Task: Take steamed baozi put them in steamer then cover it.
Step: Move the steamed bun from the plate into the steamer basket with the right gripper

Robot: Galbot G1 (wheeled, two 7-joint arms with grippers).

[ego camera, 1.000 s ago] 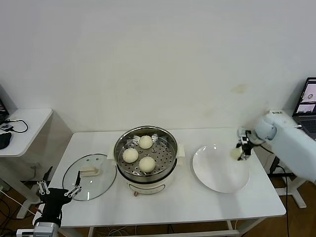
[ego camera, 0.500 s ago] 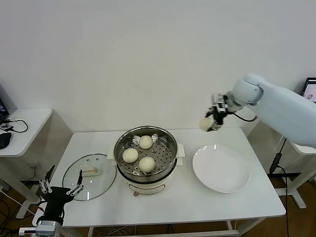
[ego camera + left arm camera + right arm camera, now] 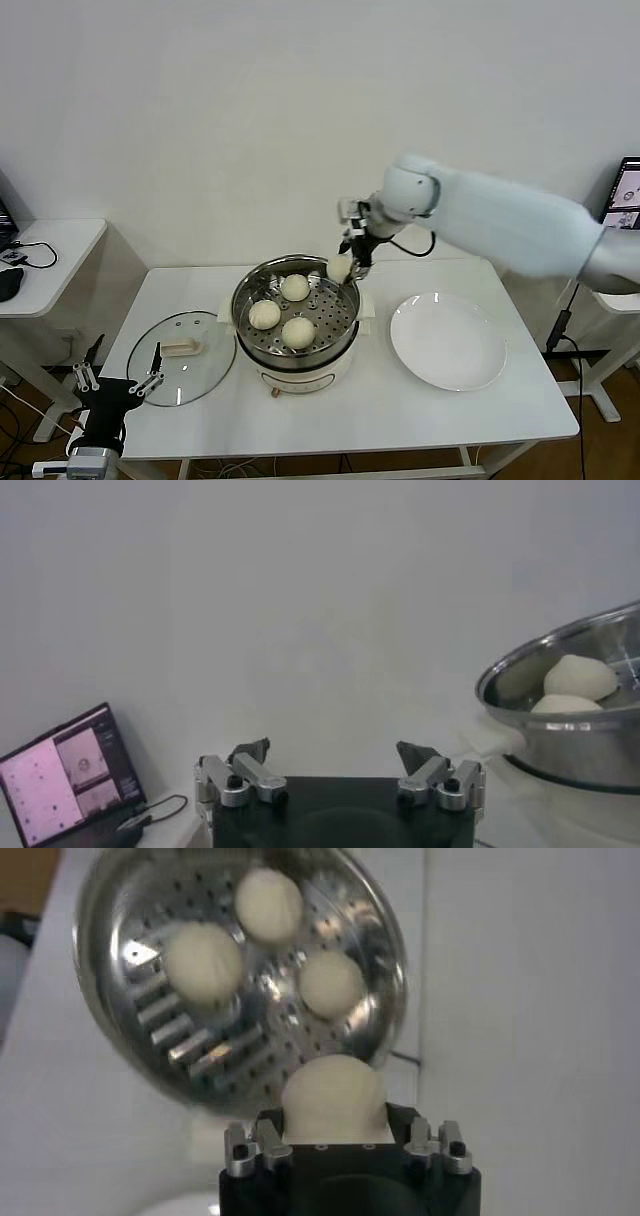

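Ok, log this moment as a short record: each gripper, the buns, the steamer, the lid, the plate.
right gripper: shut on a baozi, above the steamer's far right rim
left gripper: open, holds nothing, raised at the table's front left corner
steamer: uncovered, table centre
baozi in steamer: three on the perforated tray
cover: flat on the table, left of the steamer
plate: bare, right of the steamer

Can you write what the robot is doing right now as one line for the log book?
right gripper: holding last baozi over steamer rim | in steamer: three baozi | cover: on table, left of steamer | plate: empty | left gripper: open, parked
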